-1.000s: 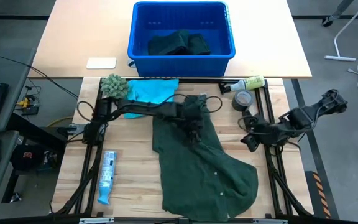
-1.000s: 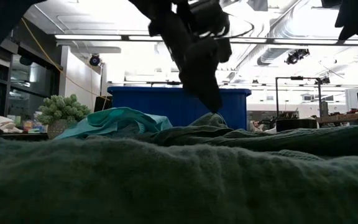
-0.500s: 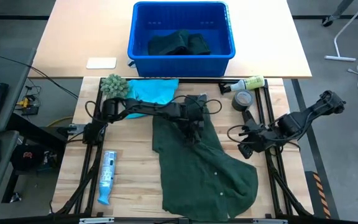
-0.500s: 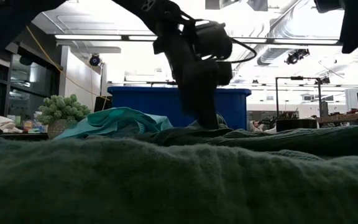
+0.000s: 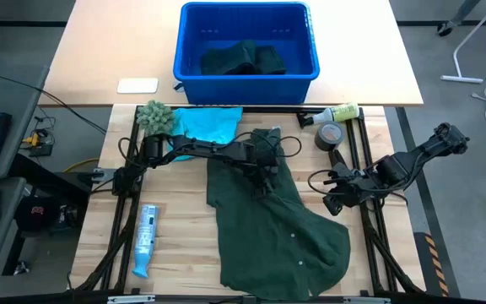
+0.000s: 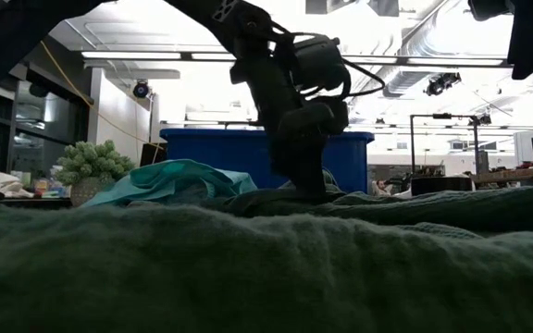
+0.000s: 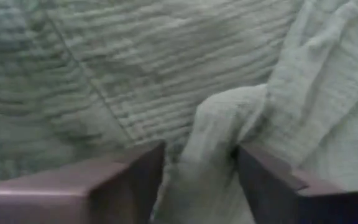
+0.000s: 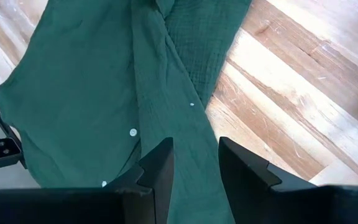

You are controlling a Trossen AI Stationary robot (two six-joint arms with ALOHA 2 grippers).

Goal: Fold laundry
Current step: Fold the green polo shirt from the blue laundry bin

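Here the dark green shirt (image 5: 268, 219) lies lengthwise from the table's (image 5: 184, 245) middle toward its near right corner. The left gripper (image 5: 264, 173) is closing around a fold in its far half; the right gripper (image 5: 332, 198) hovers half-open over the right edge.

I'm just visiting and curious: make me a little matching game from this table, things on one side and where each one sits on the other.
Things:
1. dark green shirt
2. turquoise shirt
3. roll of tape
4. folded dark cloth

Places:
A. inside the blue bin
B. spread across the middle of the table
C. beside the potted plant
D. next to the bottle

Pairs: 1-B, 2-C, 3-D, 4-A
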